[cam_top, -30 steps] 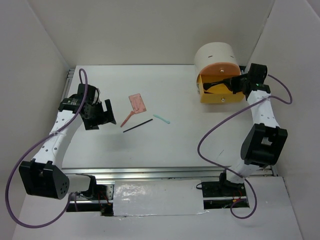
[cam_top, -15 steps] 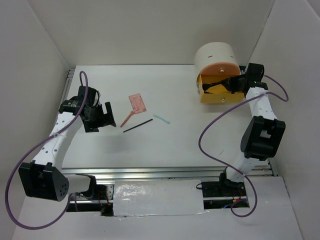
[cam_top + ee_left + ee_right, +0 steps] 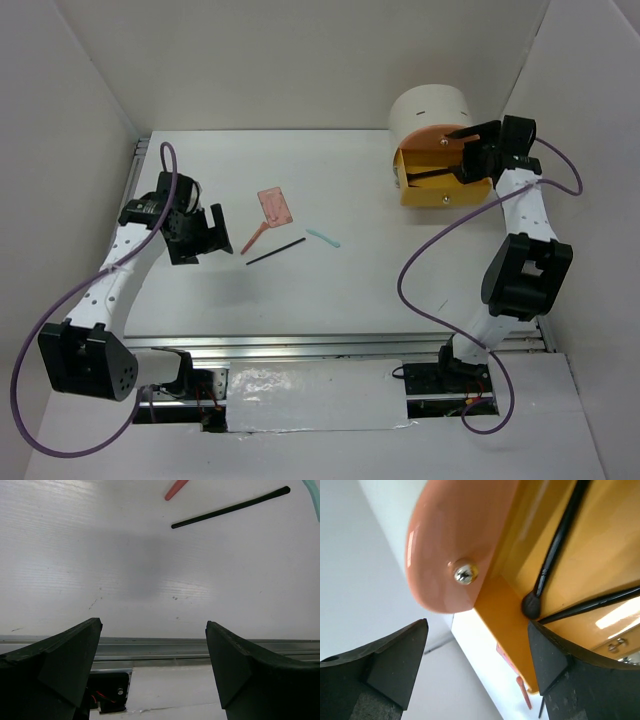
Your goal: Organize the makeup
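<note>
Top external view shows you the pink palette (image 3: 275, 206), red-handled brush (image 3: 253, 238), black pencil (image 3: 276, 251) and mint-green stick (image 3: 323, 238) lying close together on the table (image 3: 350, 290), left of centre. Your left gripper (image 3: 205, 232) hovers just to their left, jaws wide apart and holding nothing. Your right gripper (image 3: 465, 160), jaws also apart, is at the open yellow drawer (image 3: 445, 192), where thin black brushes (image 3: 559, 540) lie.

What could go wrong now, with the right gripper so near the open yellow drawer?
The open right gripper sits very close to the yellow drawer and peach front; a careless move may knock them.
The black brushes lie in a V inside; shutting the drawer might jam them.
The red-handled brush seems to touch the pink palette; lifting one may drag the other.
</note>
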### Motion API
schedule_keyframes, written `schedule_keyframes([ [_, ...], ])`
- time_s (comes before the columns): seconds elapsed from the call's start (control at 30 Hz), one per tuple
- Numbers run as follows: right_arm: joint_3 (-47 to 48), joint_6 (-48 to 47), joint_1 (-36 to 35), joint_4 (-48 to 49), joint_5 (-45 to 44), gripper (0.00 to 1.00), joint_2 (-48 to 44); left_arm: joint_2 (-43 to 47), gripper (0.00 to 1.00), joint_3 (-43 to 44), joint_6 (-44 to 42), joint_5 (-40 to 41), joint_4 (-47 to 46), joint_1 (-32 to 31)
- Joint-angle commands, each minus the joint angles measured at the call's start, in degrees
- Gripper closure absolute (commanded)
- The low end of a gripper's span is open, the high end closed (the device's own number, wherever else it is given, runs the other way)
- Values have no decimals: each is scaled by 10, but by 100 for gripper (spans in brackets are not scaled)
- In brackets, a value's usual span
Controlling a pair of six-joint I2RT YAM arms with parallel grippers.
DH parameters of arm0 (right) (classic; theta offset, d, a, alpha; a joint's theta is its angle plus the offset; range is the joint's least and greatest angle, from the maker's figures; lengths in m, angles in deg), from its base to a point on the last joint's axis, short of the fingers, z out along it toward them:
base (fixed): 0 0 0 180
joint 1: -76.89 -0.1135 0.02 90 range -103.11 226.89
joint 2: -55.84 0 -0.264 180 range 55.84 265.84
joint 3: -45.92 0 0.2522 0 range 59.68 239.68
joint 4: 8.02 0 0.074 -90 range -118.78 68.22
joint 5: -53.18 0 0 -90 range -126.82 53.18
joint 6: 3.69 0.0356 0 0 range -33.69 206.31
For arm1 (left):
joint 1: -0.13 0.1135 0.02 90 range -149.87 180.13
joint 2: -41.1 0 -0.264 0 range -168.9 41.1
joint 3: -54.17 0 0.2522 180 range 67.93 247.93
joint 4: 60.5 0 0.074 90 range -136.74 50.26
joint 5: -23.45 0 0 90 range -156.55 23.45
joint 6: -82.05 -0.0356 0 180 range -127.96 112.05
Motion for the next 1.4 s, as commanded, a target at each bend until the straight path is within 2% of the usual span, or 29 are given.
schedule_keyframes([
  [0.0,55,-21,-19,24,47,12,1,-16,0,7,1,-15,-10,-4],
  [0.13,129,-73,-71,-29,51,13,9,-44,1,32,10,2,-11,-33],
  [0.3,121,-150,-144,-70,31,14,-35,-130,1,78,12,30,-18,-85],
  [0.47,30,-204,-234,-72,59,18,-105,-212,3,137,0,33,-34,-98],
  [0.5,12,-211,-244,-65,69,18,-116,-240,3,143,-1,59,-46,-100],
  [0.57,-69,-206,-268,-31,123,18,-156,-273,5,164,-4,72,-58,-99],
  [0.63,-166,-161,-274,40,161,20,-182,-325,13,189,-7,81,-71,-100],
  [0.73,-243,-135,-284,89,189,22,-238,-381,26,220,-26,90,-90,-100],
  [0.83,-255,-174,-296,62,169,22,-267,-432,30,259,-34,104,-87,-100],
  [1.07,-230,-238,-296,-14,158,23,-290,-486,31,274,-33,108,-100,-100],
  [1.17,-223,-241,-297,-18,161,23,-292,-499,37,266,-34,112,-108,-100],
  [1.2,-221,-240,-297,-17,162,23,-292,-507,44,267,-33,113,-108,-101],
  [1.37,-212,-241,-297,-18,177,23,-284,-522,58,254,-26,130,-105,-101],
])
